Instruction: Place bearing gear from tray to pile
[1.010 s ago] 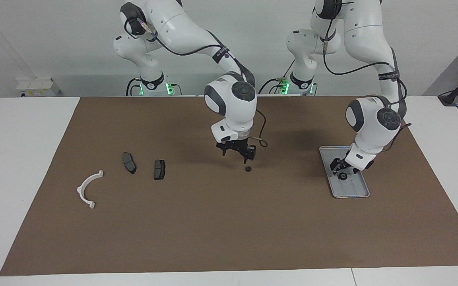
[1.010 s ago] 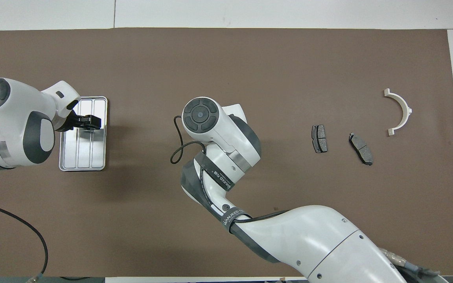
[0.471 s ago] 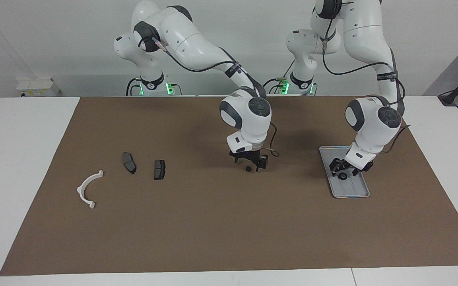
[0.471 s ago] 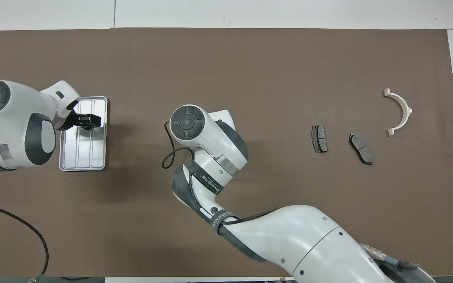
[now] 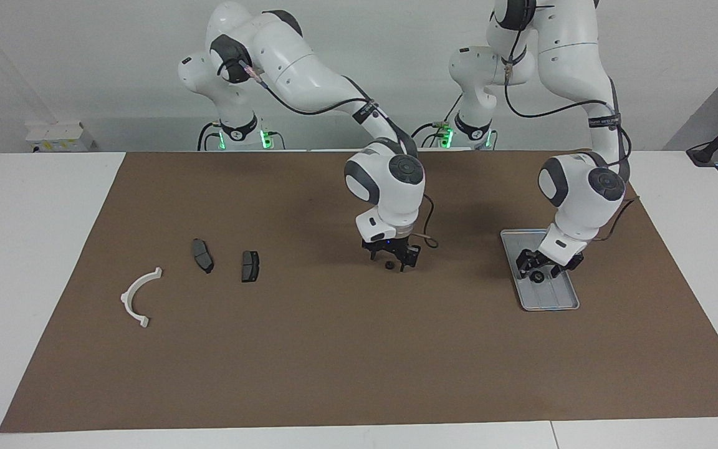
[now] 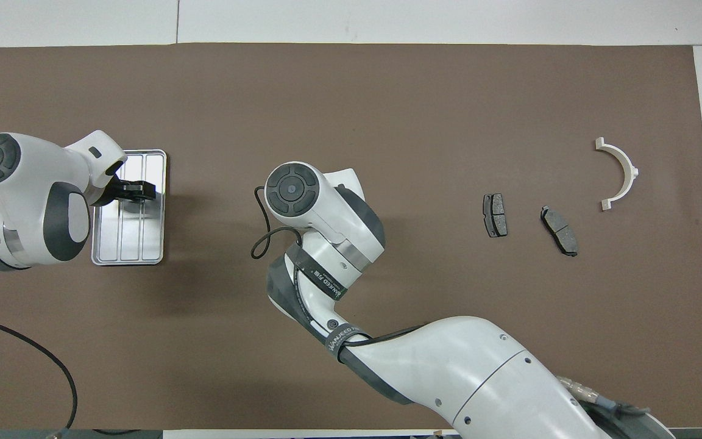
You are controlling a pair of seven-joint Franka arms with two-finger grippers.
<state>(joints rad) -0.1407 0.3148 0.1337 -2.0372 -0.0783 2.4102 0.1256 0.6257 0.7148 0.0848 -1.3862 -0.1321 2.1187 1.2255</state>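
Over the tray the left claw straddles a gear; grip unclear, likewise the right claw.

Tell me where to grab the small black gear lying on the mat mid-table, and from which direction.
Pinch the gear across its outer rim, coming straight down. It is small, round and lies flat on the mat, so only its sides offer purchase. The right end effector already hangs over it.

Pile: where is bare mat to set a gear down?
Bare mat lies between the two pads, and between the pads and the bracket. Crowded: the right gripper around a gear mid-mat; the left gripper in the tray.
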